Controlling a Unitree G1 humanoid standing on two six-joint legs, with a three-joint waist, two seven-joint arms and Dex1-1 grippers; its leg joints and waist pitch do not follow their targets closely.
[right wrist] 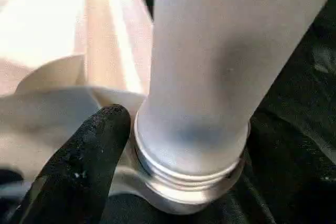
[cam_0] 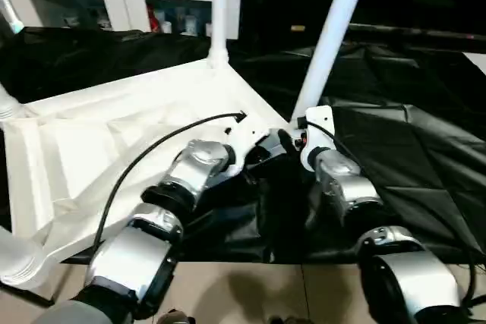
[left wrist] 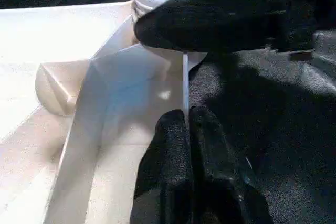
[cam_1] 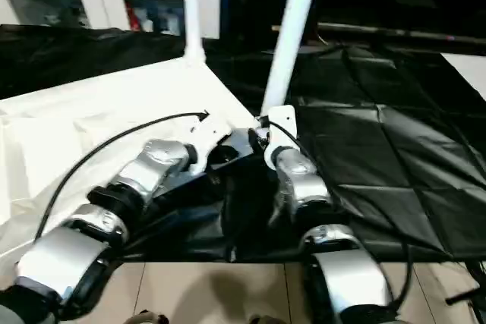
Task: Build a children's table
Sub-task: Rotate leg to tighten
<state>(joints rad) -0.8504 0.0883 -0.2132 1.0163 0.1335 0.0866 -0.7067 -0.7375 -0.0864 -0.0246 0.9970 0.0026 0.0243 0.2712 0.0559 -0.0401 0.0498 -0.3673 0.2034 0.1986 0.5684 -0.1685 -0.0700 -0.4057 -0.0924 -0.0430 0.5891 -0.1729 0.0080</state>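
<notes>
The white plastic table top [cam_0: 114, 142] lies upside down, ribbed underside up, on black sheeting [cam_0: 410, 165] at about 10 o'clock from the robot. Its near right corner socket [right wrist: 184, 192] carries a long white cylindrical tube leg [cam_0: 330, 39] whose long axis rises steeply, tilted toward 1 o'clock. Another white tube leg [cam_0: 219, 9] stands upright at the far corner.

The right pincer [cam_0: 304, 138] is the nearer one, right at the base of the tilted leg; one black finger [right wrist: 79, 166] rests against the socket's collar, and how wide the pincer stands cannot be told.

The left pincer [left wrist: 188, 129] is closed, its fingertips pressed together on the thin corner rim just beside the socket, likely steadying the top.

The leg's ringed collar sits down on the socket.
</notes>
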